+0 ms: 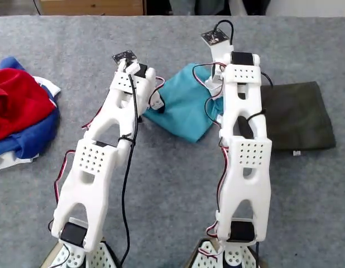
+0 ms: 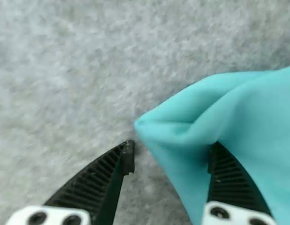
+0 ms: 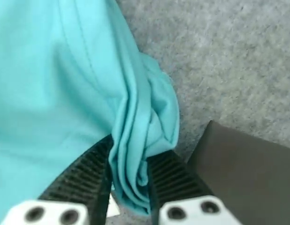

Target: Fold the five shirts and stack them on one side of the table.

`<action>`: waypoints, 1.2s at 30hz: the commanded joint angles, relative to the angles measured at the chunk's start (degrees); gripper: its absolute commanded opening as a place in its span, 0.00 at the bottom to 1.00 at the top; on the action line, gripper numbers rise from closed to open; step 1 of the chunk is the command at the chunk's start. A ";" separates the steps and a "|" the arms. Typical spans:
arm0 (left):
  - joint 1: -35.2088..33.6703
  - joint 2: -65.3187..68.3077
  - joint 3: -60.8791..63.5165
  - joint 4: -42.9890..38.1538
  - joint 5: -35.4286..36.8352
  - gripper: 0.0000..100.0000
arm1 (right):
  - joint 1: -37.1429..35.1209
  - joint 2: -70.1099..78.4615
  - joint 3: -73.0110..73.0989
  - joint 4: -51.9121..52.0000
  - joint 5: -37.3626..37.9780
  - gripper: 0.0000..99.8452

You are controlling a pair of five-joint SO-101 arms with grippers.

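A teal shirt [image 1: 186, 109] lies crumpled at the middle of the grey table, between the two arms. My left gripper [image 1: 156, 103] sits at its left corner. In the left wrist view the left gripper [image 2: 172, 147] is open, with the corner of the teal shirt [image 2: 220, 117] lying between the jaws against one finger [image 2: 229, 173]. My right gripper [image 1: 216, 84] is at the shirt's right edge. In the right wrist view the right gripper [image 3: 133, 150] is shut on a bunched fold of the teal shirt [image 3: 56, 84]. A folded dark green shirt [image 1: 301, 114] lies flat to the right.
A heap of shirts rests at the table's left edge: a red shirt [image 1: 16, 103] on top of a blue shirt [image 1: 33, 137], with white cloth [image 1: 10, 162] beneath. The dark green shirt's corner [image 3: 239, 164] lies close beside the right gripper. Bare grey table [image 1: 172, 190] spans the front.
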 commanded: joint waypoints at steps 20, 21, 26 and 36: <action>-1.63 0.70 -7.08 -7.47 -7.47 0.03 | -0.53 -0.66 -2.33 1.58 2.55 0.01; -1.63 0.70 -9.89 -6.51 -8.62 0.03 | -0.53 -0.92 -2.68 1.58 2.55 0.01; -2.24 1.14 -31.60 1.05 -14.86 0.03 | -2.29 -4.53 -8.48 6.95 2.20 0.01; -1.36 -5.36 -41.45 2.46 -17.93 0.03 | -0.26 -8.04 -27.21 19.69 0.79 0.01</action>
